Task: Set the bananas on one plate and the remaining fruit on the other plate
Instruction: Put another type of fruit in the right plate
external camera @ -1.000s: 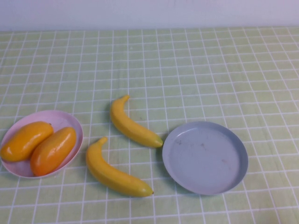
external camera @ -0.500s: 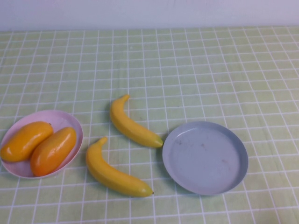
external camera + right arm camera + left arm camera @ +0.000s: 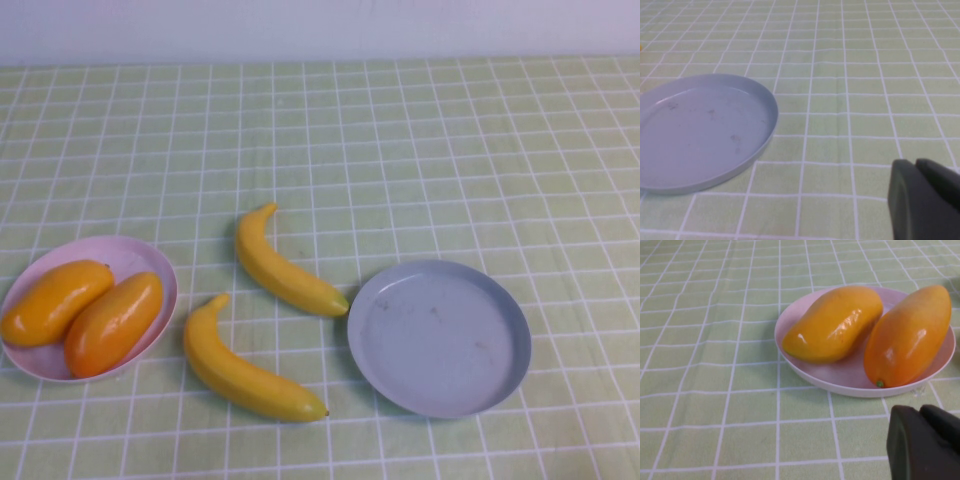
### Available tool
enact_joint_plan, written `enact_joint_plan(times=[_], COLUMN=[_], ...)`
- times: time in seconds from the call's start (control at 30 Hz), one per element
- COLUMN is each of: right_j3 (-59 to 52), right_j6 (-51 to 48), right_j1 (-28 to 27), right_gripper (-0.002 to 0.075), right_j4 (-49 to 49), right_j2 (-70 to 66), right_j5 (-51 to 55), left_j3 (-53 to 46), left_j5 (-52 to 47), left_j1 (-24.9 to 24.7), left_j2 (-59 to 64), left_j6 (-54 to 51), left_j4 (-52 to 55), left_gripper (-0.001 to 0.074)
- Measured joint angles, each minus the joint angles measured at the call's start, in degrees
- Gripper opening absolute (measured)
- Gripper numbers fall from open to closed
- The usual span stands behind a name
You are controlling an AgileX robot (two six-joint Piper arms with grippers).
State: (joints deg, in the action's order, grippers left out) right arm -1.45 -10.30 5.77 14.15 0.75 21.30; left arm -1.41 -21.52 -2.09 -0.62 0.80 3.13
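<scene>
Two yellow bananas lie on the green checked cloth in the high view, one [image 3: 283,264] further back and one [image 3: 245,368] nearer, between the two plates. The grey-blue plate [image 3: 440,337] at the right holds nothing; it also shows in the right wrist view [image 3: 695,130]. The pink plate [image 3: 135,255] at the left holds two orange mango-like fruits [image 3: 55,300] [image 3: 113,322], also seen in the left wrist view [image 3: 836,323] [image 3: 907,335]. My left gripper [image 3: 920,412] is shut and empty, just short of the pink plate [image 3: 840,377]. My right gripper [image 3: 916,165] is shut and empty, beside the grey-blue plate. Neither arm shows in the high view.
The green checked cloth [image 3: 400,150] covers the whole table up to a pale wall at the back. Nothing else stands on it.
</scene>
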Motion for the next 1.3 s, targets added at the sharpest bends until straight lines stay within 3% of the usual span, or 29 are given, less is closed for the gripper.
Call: enact_joint_plan(times=[0.9,1.3], right_j3=[0.0,0.0], right_j6=[0.0,-0.1], right_j1=[0.0,0.0], right_gripper=[-0.0015,-0.0016], right_j4=[0.3,33.1], right_j2=[0.0,0.0], right_j5=[-0.1,-16.4], left_j3=[0.0,0.0], left_j5=[0.0,0.0], left_j1=[0.0,0.0], left_j2=[0.0,0.0], left_j6=[0.0,0.0], left_j4=[0.1,0.1], left_gripper=[0.0004,0.0004])
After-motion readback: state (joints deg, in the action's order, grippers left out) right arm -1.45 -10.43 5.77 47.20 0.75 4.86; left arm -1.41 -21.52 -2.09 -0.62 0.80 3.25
